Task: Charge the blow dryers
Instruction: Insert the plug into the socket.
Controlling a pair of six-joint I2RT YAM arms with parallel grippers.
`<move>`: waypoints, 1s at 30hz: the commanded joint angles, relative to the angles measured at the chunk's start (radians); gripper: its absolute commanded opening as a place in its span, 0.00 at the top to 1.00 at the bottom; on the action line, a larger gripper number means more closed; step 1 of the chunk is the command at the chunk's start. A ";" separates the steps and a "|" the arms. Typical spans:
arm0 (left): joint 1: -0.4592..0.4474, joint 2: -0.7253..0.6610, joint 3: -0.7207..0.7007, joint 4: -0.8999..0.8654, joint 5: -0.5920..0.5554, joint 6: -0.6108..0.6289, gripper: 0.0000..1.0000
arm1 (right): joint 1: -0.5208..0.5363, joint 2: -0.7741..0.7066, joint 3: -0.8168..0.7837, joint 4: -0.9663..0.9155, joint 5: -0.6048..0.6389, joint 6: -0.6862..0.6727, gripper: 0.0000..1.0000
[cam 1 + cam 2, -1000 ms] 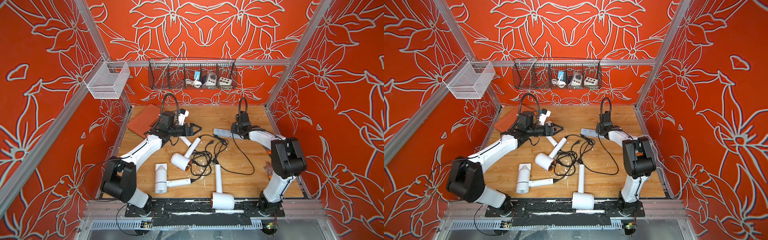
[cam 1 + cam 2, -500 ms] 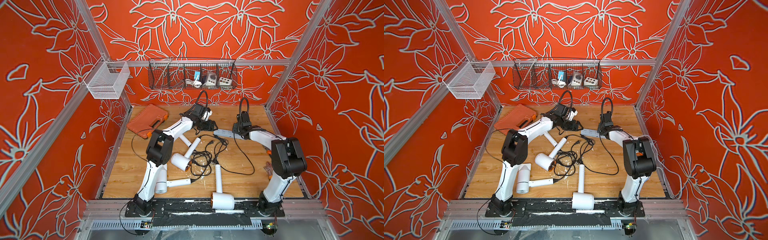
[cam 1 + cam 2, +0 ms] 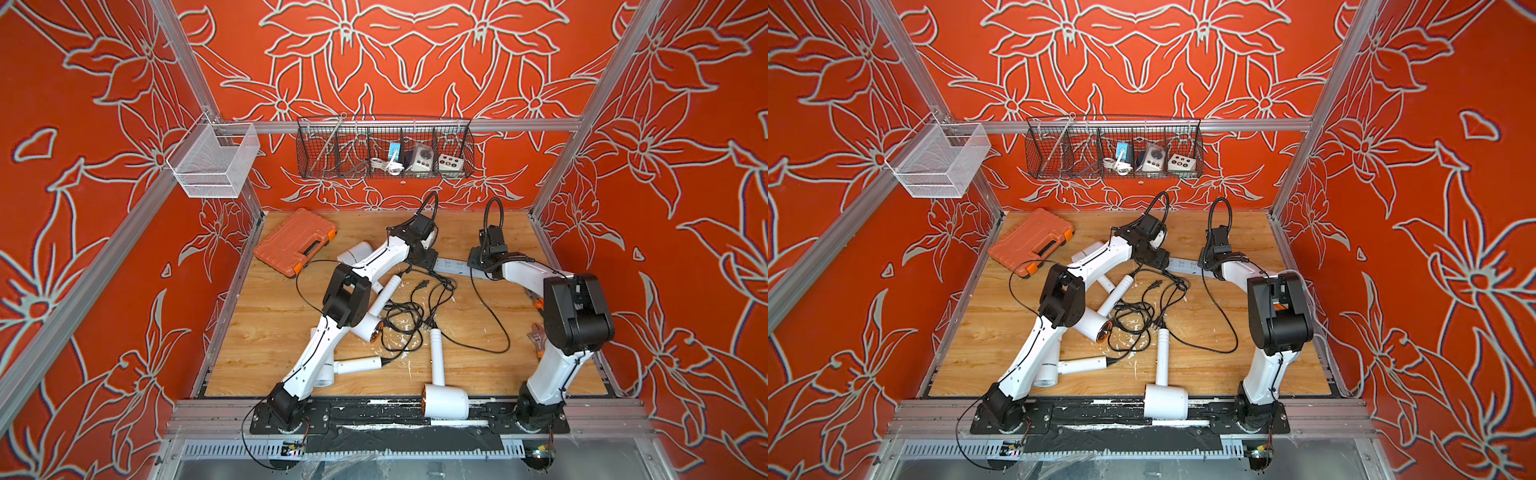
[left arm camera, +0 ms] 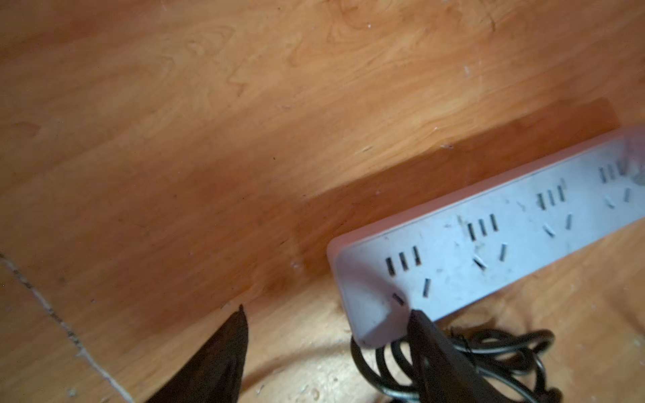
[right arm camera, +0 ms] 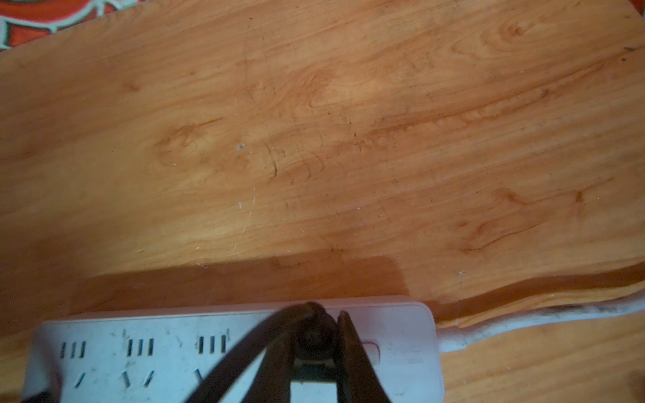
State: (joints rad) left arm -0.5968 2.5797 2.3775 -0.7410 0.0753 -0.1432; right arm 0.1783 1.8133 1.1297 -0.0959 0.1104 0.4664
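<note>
A white mesh basket hangs on the left wall. An orange tool case lies at the far left of the counter. Just beside the case, the far dryer shows from under the left arm. The middle dryer and the near-left dryer lie closer to the camera. Beside them is a tangle of black cords, and the front dryer rests at the counter's near edge. All four lie loose on the counter, well apart from either tool.

The left tool hovers with its fingers spread wide and grips nothing. One fingertip is at the end corner of the white power strip, though I cannot tell whether it touches. The strip's slots are plain to see. A faint mark beside its switch is too blurred to read.

At the strip's other end, the right tool is clamped on a black plug that sits on the strip. The plug's cord loops back across the counter toward the front dryer's handle.
</note>
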 commanded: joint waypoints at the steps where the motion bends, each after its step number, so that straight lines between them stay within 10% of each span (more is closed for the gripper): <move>1: -0.011 0.047 0.040 -0.037 -0.104 0.029 0.28 | 0.002 0.011 -0.020 0.011 -0.015 0.027 1.00; 30: -0.013 0.090 0.045 -0.085 -0.115 0.034 0.28 | 0.047 0.040 -0.028 0.093 0.091 0.022 1.00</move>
State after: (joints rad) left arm -0.6106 2.6175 2.4451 -0.7391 -0.0284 -0.1303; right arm 0.2199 1.8229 1.1168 -0.0662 0.1635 0.4900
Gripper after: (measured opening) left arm 0.719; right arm 0.198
